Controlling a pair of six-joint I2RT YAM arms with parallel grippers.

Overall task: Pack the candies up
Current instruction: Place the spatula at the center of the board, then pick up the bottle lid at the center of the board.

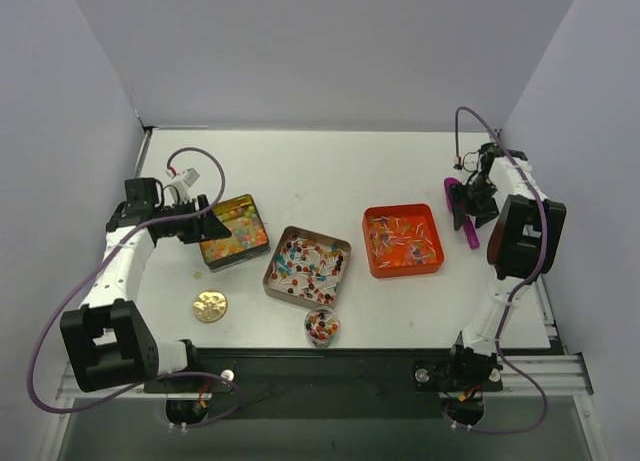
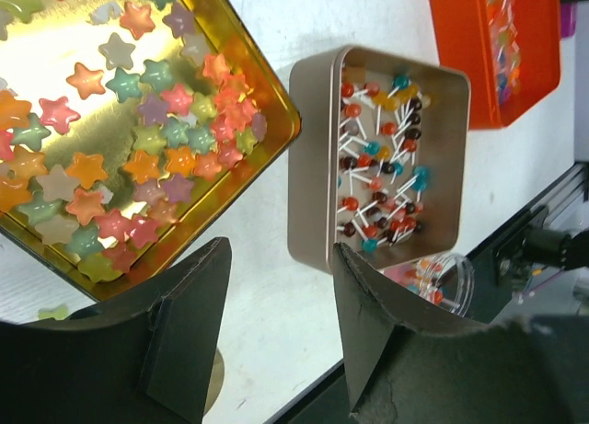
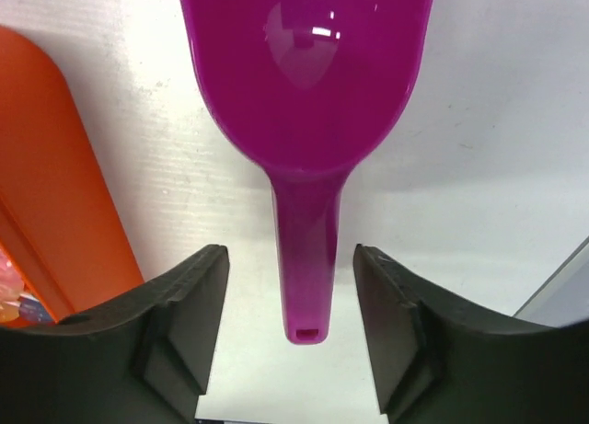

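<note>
- Right claw [image 3: 287, 286] is spread wide and holds nothing. The scoop [image 3: 304, 74] lies dead ahead, and its handle [image 3: 306, 240] runs back between the two fingers with a gap on each side.
- Left claw [image 2: 276, 323] is open as well, empty, hanging over bare table.
- Candies [image 2: 87, 171]: star-shaped ones fill the gold tin [image 2: 271, 84], ahead and left of the left claw. Little stick ones sit in the silver tin [image 2: 308, 166], ahead and to its right. A few more lie in the clear cup [image 2: 451, 268], just past its right finger.
- Small wrapped pieces lie in the orange tray [image 3: 55, 166], just left of the right claw.
- Handling, as I judge it: each piece is tiny, light, hard and glossy. Pinched, it would likely roll or squirt out, and picking one at a time looks hopeless, so scooping looks the better way.
- The scoop looks like stiff, smooth, light plastic. The hold belongs on the handle, about mid-length and square across, firm enough that it won't swivel once loaded.
- The risk is that loose pieces spill if the bowl tips.
</note>
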